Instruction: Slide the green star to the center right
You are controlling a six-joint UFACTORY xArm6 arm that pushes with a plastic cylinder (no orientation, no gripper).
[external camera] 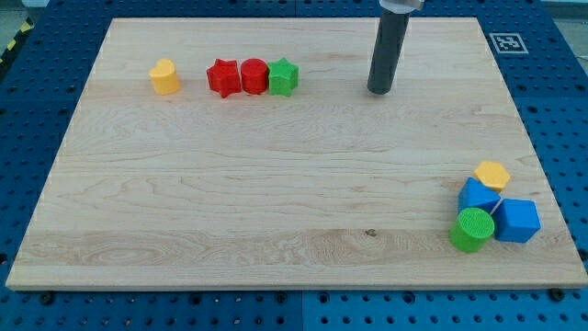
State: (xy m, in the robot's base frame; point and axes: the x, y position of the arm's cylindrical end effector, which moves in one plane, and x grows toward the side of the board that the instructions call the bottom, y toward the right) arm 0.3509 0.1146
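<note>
Up near the view's top, left of centre, the green star [284,77] touches a red cylinder [254,75], itself against a red star [223,77]. My tip [379,91] stands apart on the star's right; no pincer shows, only this rod on the wooden surface [276,184].

**Rod upright near the bench's top edge**

The arm shows only as a straight dark rod that enters from the view's top, right of the middle. It hangs close to vertical, leaning only slightly, its upper end cut off by the picture's border. My tip [379,91] rests on the bench surface, near the top edge and well short of the top right corner. Nothing touches the tip; bare wood surrounds it.
</note>
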